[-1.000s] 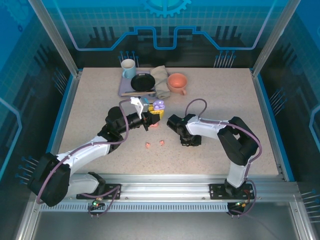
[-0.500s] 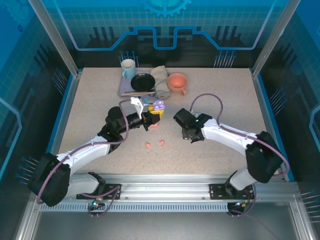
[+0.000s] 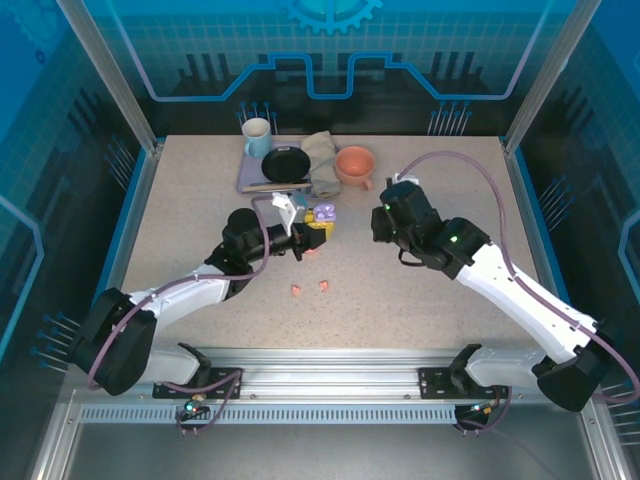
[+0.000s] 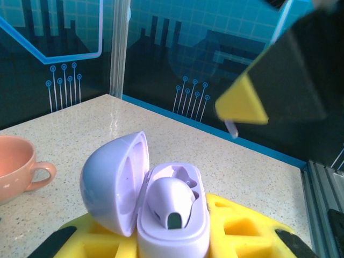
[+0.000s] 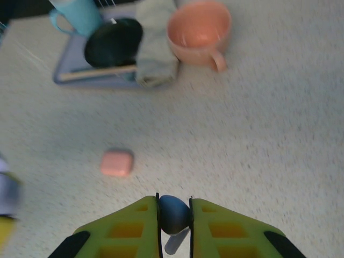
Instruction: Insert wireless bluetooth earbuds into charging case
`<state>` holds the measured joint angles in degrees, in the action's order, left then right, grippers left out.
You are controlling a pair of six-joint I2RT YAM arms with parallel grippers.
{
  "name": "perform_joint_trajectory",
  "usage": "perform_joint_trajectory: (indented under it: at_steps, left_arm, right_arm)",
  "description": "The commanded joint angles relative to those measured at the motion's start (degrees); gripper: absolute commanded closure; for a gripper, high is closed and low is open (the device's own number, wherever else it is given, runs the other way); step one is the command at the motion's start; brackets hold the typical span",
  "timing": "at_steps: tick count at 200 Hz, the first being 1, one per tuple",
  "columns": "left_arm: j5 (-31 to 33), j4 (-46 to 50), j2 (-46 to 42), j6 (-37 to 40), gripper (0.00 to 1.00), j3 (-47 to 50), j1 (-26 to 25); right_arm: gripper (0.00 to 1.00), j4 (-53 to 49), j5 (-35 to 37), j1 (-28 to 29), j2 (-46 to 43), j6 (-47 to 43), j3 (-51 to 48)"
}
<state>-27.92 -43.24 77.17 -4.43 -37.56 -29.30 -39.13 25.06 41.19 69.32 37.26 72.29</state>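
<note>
Right wrist shows my right claw (image 5: 173,207) pinching a lilac earbud (image 5: 173,215), right of the open case (image 4: 153,201) my left claw (image 3: 310,234) grips; so slim a pinch could drop it.

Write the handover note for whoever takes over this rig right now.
Left gripper: shut on the open lilac case. One lilac bud is seated; the second slot looks empty.
Right gripper: shut on a small bluish bud, above the table and apart from that case.
Pink case: closed, lying on the table. Two coral buds lie loose nearer the arm bases.
Done: one bud in.
Left: seat the held bud, then open the pink case and load both coral buds.
</note>
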Motion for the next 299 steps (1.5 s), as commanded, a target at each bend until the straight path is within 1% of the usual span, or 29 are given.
perform_joint_trajectory:
  at_steps: [1, 47, 110, 202, 299]
  left_arm:
    - [-2.2, -2.5, 1.9, -0.4, 1.00, -3.3, 0.0]
    - [-2.4, -0.4, 6.2, 2.0, 1.00, -8.7, -2.2]
    - [-3.0, -1.2, 10.3, 2.1, 1.00, -14.1, -3.4]
    - [-3.3, -1.7, 9.6, 2.0, 1.00, -14.8, -3.7]
    - [-3.3, -2.3, 9.0, 1.6, 1.00, -15.1, -3.8]
  right_arm:
    - [0.82, 2.3, -1.1, -0.7, -0.5, -5.5, 3.6]
    - [0.82, 6.4, -5.0, -0.7, 0.0, -9.7, 8.0]
    - [0.82, 14.3, -9.2, -0.2, -0.6, -13.8, 4.9]
    - [0.83, 16.0, -8.5, 0.2, 2.1, -13.9, 3.7]
    - [0.84, 16.4, -7.2, 0.2, 2.9, -14.0, 1.7]
